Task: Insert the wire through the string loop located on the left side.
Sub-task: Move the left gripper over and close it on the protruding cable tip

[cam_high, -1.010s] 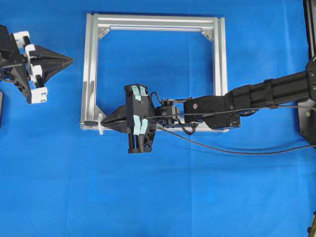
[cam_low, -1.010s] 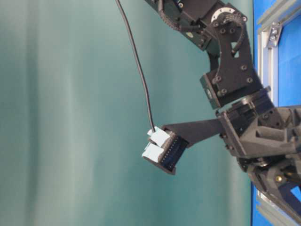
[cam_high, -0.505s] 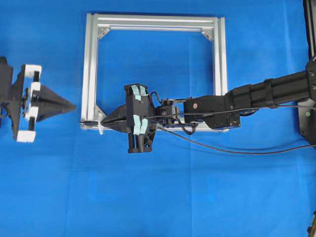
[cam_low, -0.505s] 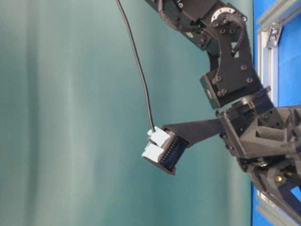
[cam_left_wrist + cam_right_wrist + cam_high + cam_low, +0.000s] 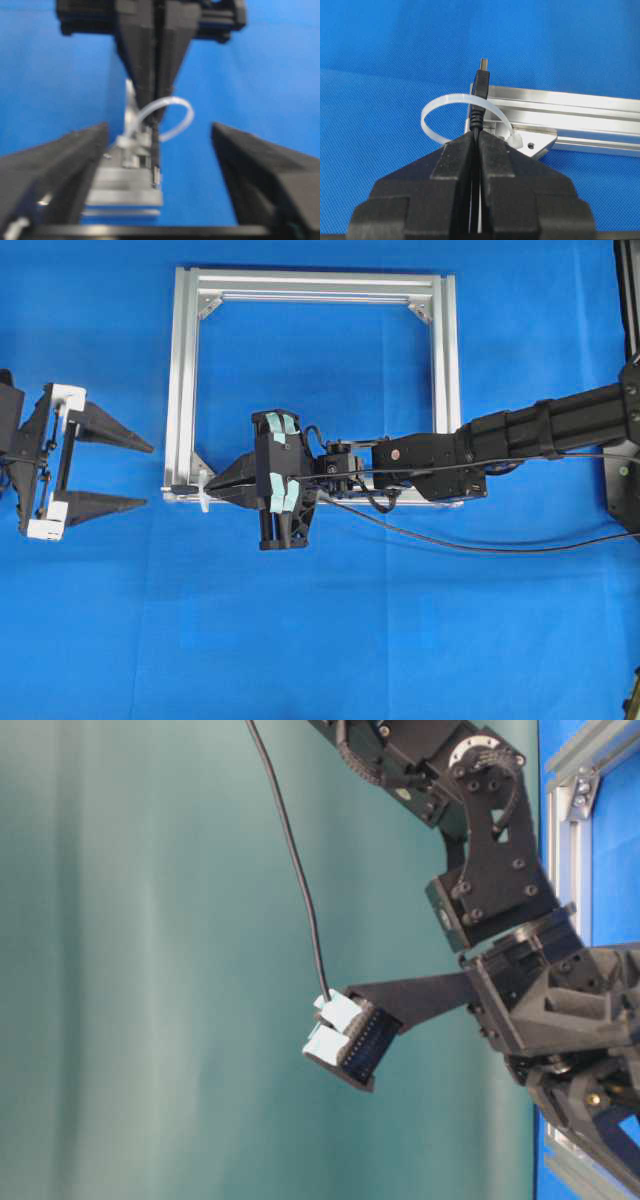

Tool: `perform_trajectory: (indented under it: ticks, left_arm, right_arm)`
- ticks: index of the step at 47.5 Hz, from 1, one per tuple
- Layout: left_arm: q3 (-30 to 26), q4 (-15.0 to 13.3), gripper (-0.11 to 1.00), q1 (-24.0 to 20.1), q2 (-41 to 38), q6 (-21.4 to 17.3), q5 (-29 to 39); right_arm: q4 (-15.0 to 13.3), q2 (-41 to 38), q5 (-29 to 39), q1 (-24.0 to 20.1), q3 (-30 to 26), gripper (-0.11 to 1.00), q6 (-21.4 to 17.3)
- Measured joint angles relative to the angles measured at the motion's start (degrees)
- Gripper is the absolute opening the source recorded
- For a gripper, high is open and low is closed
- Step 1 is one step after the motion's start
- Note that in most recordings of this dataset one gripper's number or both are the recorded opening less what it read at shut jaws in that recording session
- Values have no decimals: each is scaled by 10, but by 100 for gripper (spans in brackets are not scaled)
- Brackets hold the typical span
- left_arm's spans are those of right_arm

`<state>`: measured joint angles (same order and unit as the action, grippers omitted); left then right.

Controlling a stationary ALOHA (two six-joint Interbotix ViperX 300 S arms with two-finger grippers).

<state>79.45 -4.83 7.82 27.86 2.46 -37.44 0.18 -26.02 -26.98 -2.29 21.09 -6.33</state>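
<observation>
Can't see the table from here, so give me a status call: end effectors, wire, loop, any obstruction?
Right end effector shut on wire, plug tip through string loop at frame corner. Left end effector open, facing the plug. Nothing blocking.

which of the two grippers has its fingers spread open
The left gripper, at the left edge of the overhead view, has its fingers wide apart and empty. The right gripper is shut on the wire.
</observation>
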Motion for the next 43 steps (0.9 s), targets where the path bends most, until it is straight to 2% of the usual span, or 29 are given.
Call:
perform_trajectory:
  ticks: [3,15,25,33,43]
  left_arm:
    - [-1,1,91,0,0,-1,-1]
    - [-10,1,90,1,-20,-1,1]
    - [-45,1,89,1,-124,-5,-5]
    - [-69,2,89,1,-215,-5,-35]
    - [-75,3,89,2,-246,-5,-62]
  right_arm:
    - [0,1,0,0,0,-1,0]
    - [0,1,1,0,0,-1,0]
    - [0,0,1,2,0,-1,0]
    - [0,1,1,3,0,-1,0]
    - [0,0,1,3,0,-1,0]
